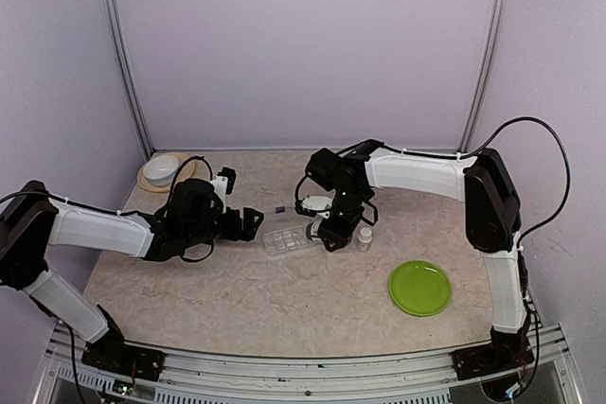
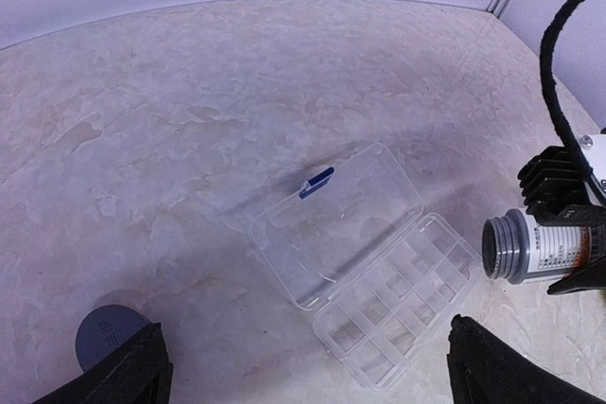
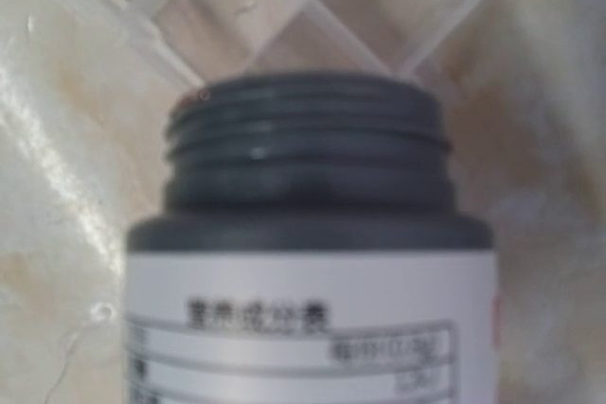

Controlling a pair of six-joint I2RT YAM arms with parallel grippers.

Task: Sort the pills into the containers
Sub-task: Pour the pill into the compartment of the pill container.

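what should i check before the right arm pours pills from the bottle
1. Cap off bottle: ok, threaded neck bare; grey cap lies on the table.
2. Box lid open: ok, compartments exposed.
3. Right gripper holds bottle: ok.
4. Mouth over a compartment: cannot tell, it looks level with the box's edge.
5. Left gripper clear of box: ok, open, apart.
6. Pills in view: cannot tell.

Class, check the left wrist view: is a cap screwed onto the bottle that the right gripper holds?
No: the bottle shows a bare threaded grey neck and an open mouth, with no cap on it.
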